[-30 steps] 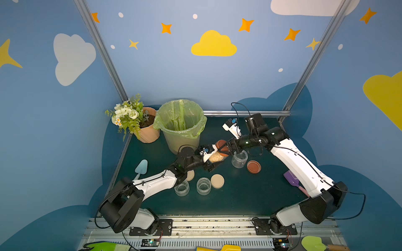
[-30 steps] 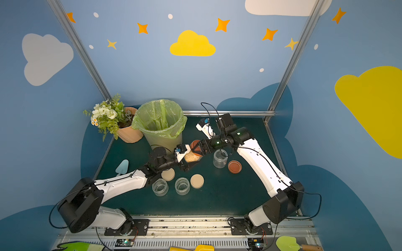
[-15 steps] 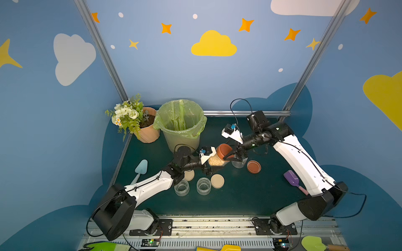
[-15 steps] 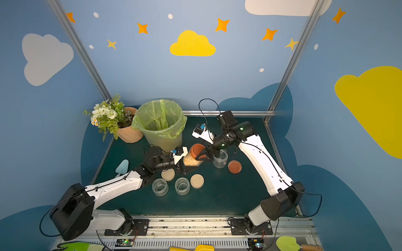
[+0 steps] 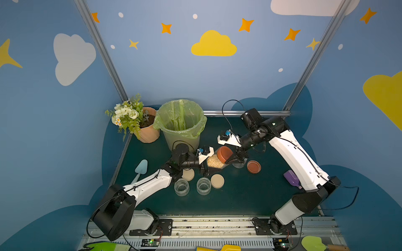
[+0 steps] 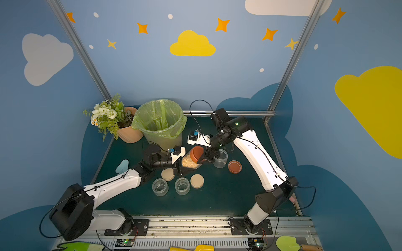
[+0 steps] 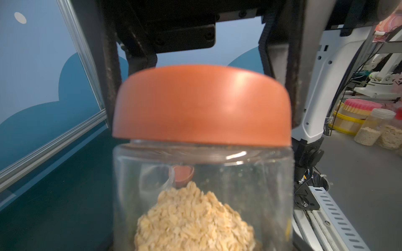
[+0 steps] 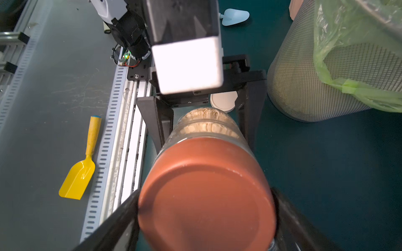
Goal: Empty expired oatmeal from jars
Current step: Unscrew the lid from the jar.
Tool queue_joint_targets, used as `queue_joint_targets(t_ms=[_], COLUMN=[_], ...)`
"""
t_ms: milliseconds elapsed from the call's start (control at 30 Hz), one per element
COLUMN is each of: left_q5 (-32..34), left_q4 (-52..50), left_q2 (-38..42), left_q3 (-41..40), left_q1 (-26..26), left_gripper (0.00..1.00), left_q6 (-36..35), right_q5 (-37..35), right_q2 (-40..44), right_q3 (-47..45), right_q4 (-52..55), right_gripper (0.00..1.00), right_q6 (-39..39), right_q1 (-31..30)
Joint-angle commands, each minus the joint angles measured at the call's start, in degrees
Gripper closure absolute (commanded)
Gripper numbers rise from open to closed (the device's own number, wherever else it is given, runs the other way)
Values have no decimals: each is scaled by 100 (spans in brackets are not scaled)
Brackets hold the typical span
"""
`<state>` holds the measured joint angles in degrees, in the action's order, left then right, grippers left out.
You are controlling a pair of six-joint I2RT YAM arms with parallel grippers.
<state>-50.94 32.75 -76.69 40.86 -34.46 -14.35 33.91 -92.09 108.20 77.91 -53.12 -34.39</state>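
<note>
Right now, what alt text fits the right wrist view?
The right gripper clamps the rust-orange lid of a jar of oatmeal, while the left gripper holds the jar's body. A green-bagged mesh bin stands nearby.

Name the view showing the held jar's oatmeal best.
Left wrist: the oatmeal fills the foreground, single flakes visible through the jar. Right wrist shows only a strip behind the orange lid; both top views, a small tan patch.
</note>
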Motion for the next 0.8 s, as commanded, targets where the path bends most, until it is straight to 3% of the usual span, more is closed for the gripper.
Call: queue_joint_targets(t_ms=[0,400,767], left_q5=[-372,-649,-672], left_q4=[305,505,908], left_q2=[-13,-201,-301], left_q3=[244,221,221], left_q1=[76,76,47], left_gripper=[97,97,97], left_q6=[279,528,829], right_q5=[-662,-1402,-930], right_q2=[247,881,971], right_q3=[-74,-760,-1154], right_q4=[-326,-1598,-2002], right_gripper=[28,27,23], right_q6=[-389,-745,-660], right_q1=[45,-67,-59])
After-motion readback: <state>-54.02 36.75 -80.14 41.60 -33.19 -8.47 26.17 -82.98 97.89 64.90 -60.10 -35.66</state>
